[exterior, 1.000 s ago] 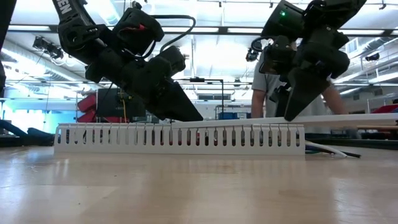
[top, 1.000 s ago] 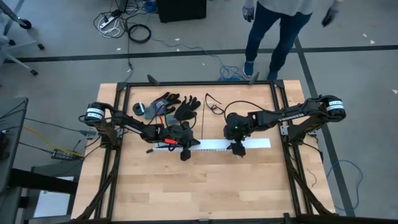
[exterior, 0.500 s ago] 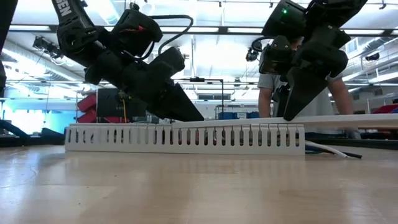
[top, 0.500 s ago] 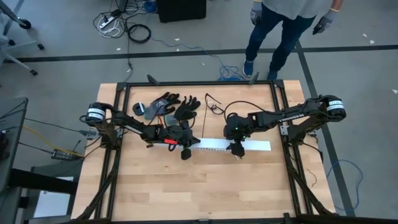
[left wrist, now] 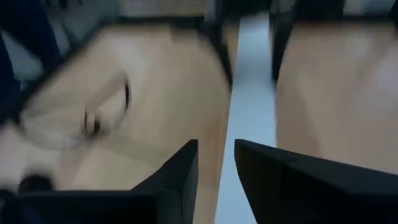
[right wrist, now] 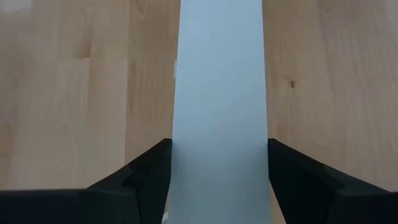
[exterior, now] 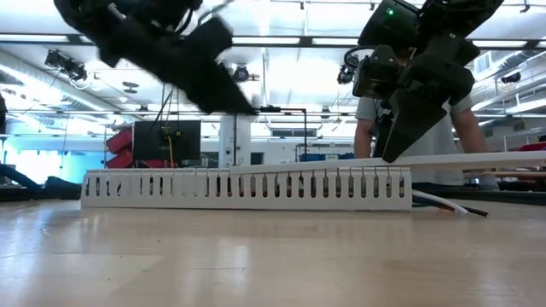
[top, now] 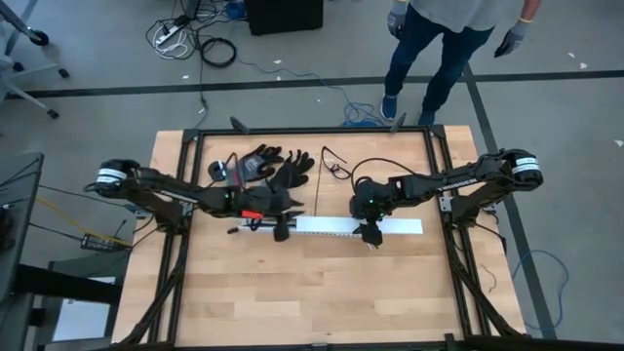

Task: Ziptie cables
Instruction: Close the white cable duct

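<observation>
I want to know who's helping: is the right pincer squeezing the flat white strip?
Yes, in the right wrist view the right pincer has one dark finger against each long edge of the flat white strip.

You see a grey floor (top: 88, 58) crossed by dark tape lines around the wooden table (top: 302, 292), loose cords (top: 190, 39) lying beyond it, and bright ceiling strip lights (exterior: 281, 13) overhead.

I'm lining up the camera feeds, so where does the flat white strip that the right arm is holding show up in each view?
High view: flat white strip, mid-table, under the right end effector.
Low view: thin white band at right, above the slotted duct.
Left wrist view: pale band running away.
Right wrist view: centre, between the fingers.
Shared landmark: the right end effector.
</observation>
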